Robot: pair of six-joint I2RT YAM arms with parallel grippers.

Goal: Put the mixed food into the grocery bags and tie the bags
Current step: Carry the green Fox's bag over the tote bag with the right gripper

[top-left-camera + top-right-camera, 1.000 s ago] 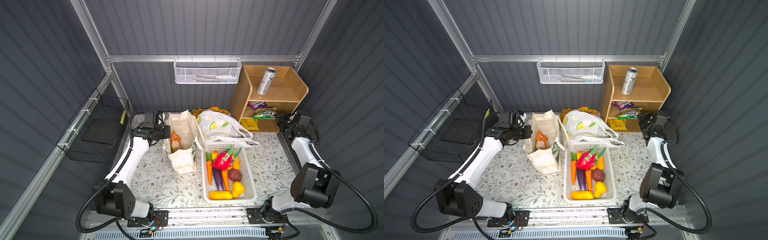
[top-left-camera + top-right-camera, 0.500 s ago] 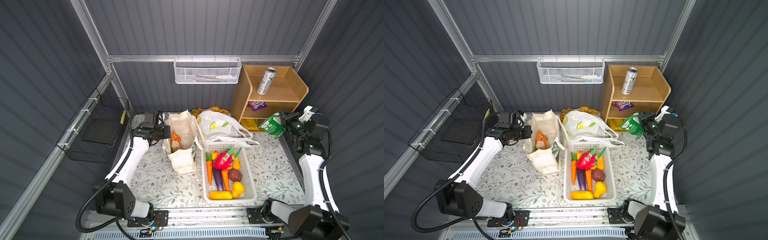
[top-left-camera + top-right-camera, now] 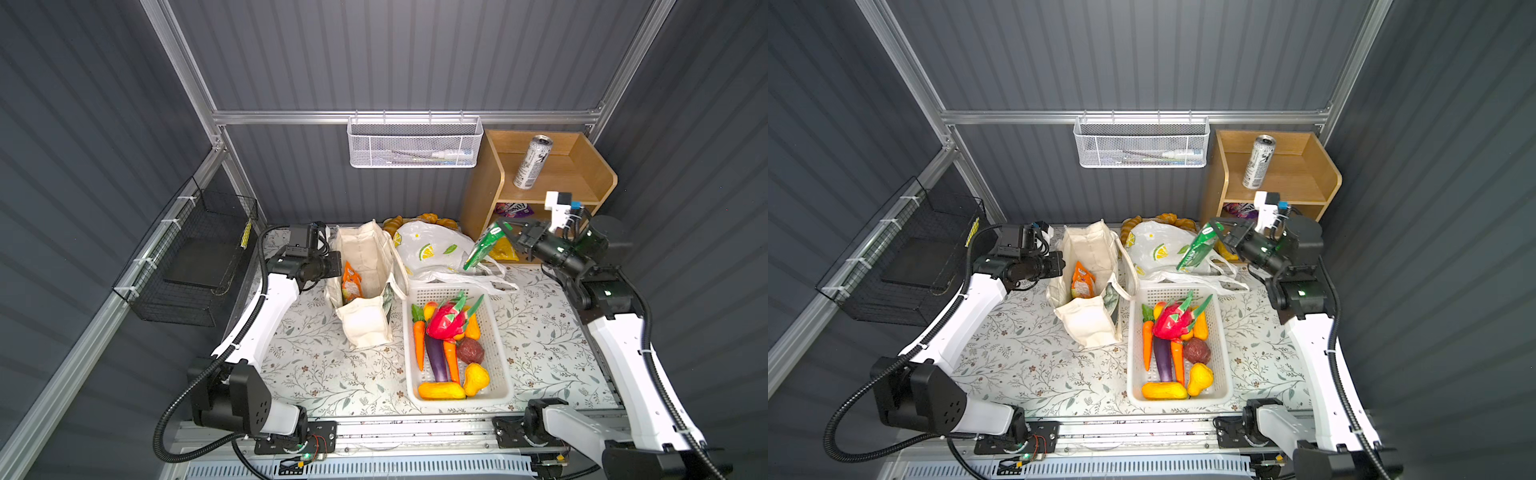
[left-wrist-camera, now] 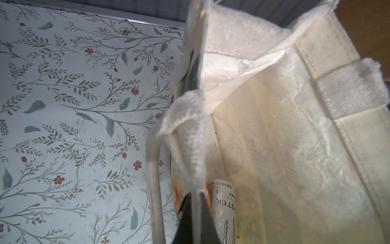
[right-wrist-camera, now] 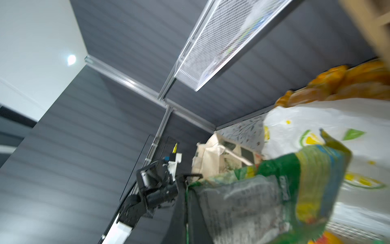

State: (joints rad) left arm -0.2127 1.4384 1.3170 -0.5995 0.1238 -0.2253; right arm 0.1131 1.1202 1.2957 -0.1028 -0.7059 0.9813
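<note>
In both top views a black wire crate (image 3: 195, 257) hangs on the left wall, clear of the bench (image 3: 316, 365). Next to it the left claw (image 3: 336, 266) reaches in slanting down. The left wrist view shows its jaws pressed together on the rim hem of the canvas tote (image 4: 274, 126), beside a handle strap. The tote stands upright with its mouth open. An orange packet (image 3: 351, 282) leans inside, and a pale can (image 4: 223, 208) lies low in it.

Just right of the tote sits the crumpled lemon-print plastic bag (image 3: 428, 249), with bread rolls (image 3: 428, 218) behind it. Its handles trail onto the far rim of the white basket (image 3: 503, 365). That basket holds a dragon fruit (image 3: 444, 322), the purple eggplant (image 3: 436, 353) and carrots.

Over the plastic bag's right edge hangs a green packet (image 3: 484, 247), tilted, its top corner pinched in the closed right claw (image 3: 512, 236). The right wrist view is blurred.

Behind the claw stands the wooden shelf (image 3: 598, 174). A silver drink can (image 3: 532, 162) is upright on top, a purple packet (image 3: 515, 208) lies in the compartment below, and a yellow packet (image 3: 500, 251) lies at its foot.
</note>
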